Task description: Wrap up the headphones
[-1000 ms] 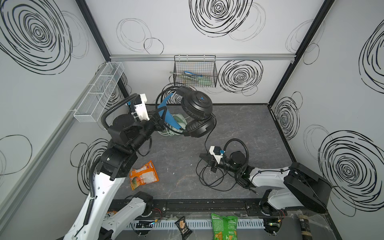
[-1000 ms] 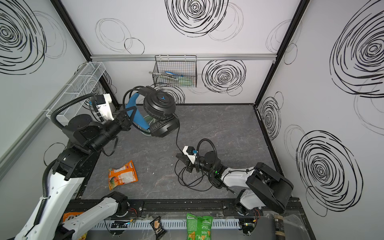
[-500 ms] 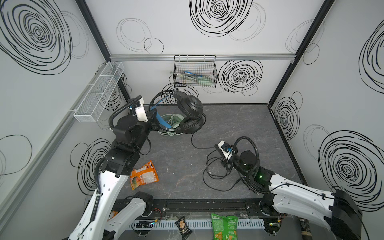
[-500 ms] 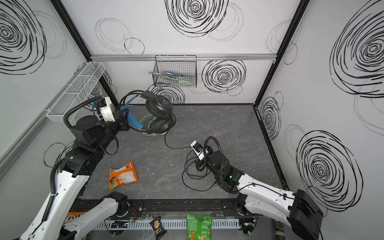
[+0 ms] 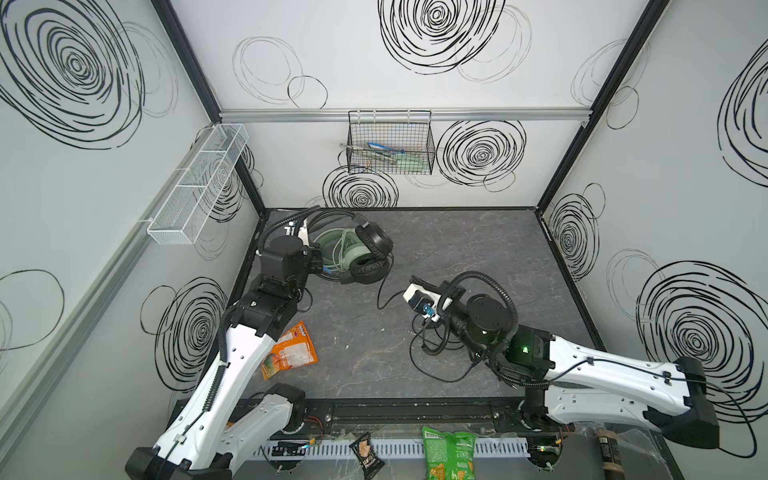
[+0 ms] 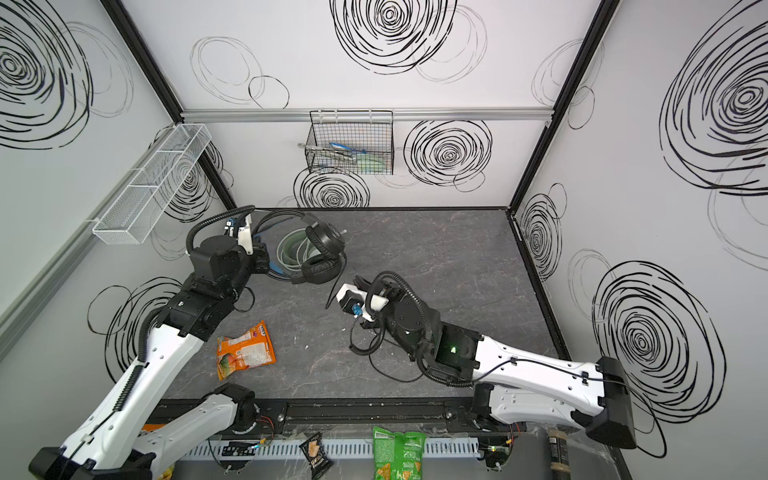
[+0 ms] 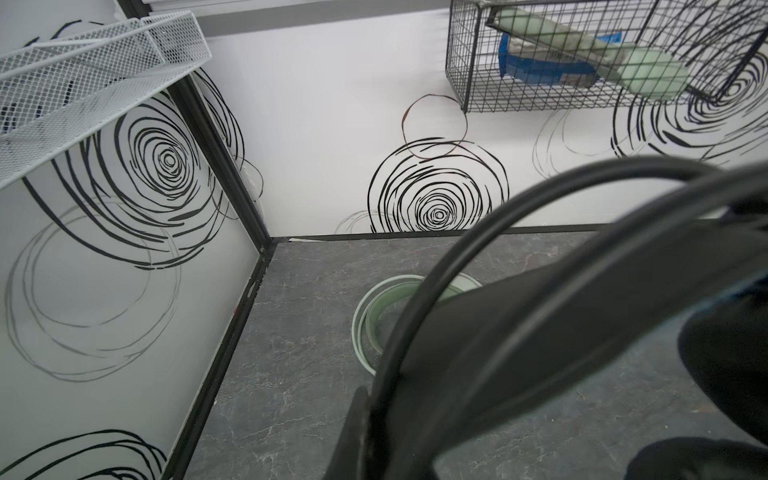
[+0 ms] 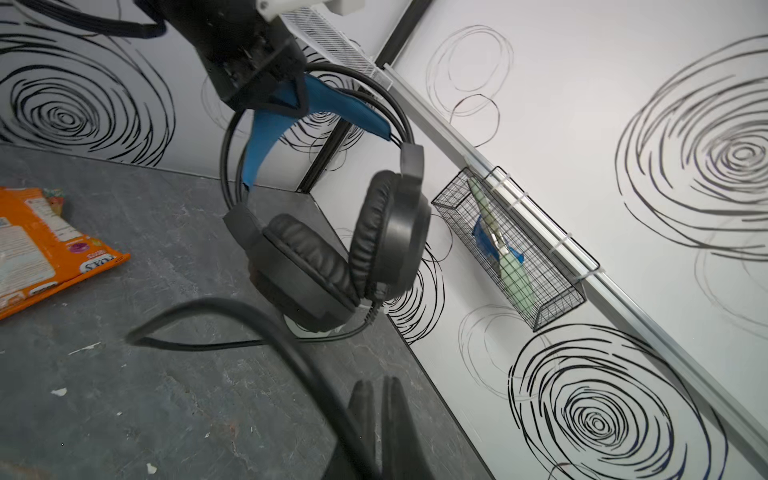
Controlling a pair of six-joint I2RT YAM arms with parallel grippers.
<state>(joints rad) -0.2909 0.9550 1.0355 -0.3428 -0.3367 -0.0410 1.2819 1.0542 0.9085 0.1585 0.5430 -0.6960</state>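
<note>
Holding the black headphones (image 8: 390, 237) by their blue-lined headband.
My left gripper (image 8: 291, 97) is clamped on the band, ear cups down by the mint-green headset (image 5: 332, 251) at the table's (image 5: 457, 249) back-left corner; my right gripper (image 8: 376, 399) is pressed closed mid-table, seemingly pinching the black cable (image 8: 216, 344), though that is blurred.

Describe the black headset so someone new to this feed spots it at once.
Start at the far left corner of the grey table, where the left pincer is clamped on a blue-lined headband. That band belongs to the black headset, its padded cups just over the mint-green headset on the table. Unlike its pale neighbour it is black, with a black cable trailing out across the table.
</note>
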